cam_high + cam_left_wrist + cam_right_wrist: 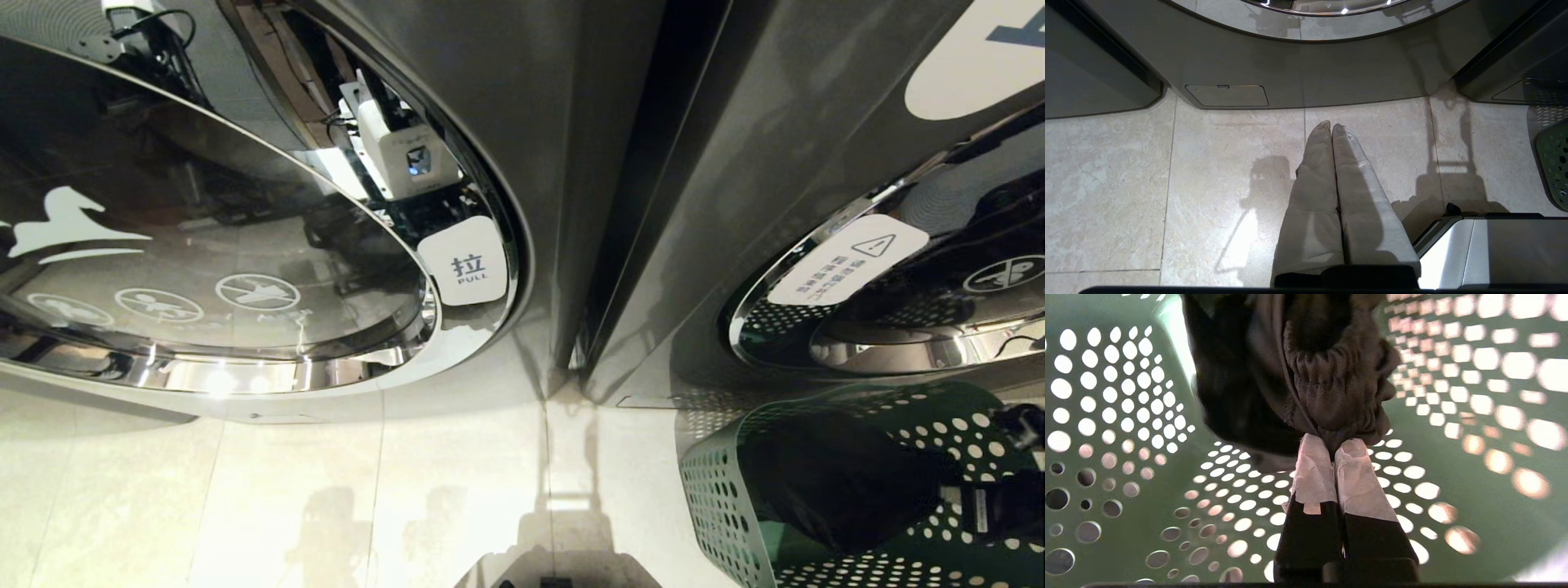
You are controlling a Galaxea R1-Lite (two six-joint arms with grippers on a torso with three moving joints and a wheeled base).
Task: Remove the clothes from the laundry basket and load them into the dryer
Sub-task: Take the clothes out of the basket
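A green perforated laundry basket (718, 506) stands on the floor at the lower right of the head view. A dark garment (833, 482) hangs inside it. My right gripper (1334, 442) is inside the basket (1118, 416), shut on a gathered fold of that dark garment (1331, 388), which bunches just past the taped fingertips. The right arm (1000, 506) enters from the right edge. The dryer's round glass door (204, 269) fills the upper left, with a white pull label (468, 263). My left gripper (1331, 125) is shut and empty above the floor tiles.
A second machine with a round door (898, 302) stands behind the basket on the right. A dark gap (645, 163) separates the two machines. Pale floor tiles (326, 490) lie in front of the dryer. The robot base (1494, 249) shows beside the left gripper.
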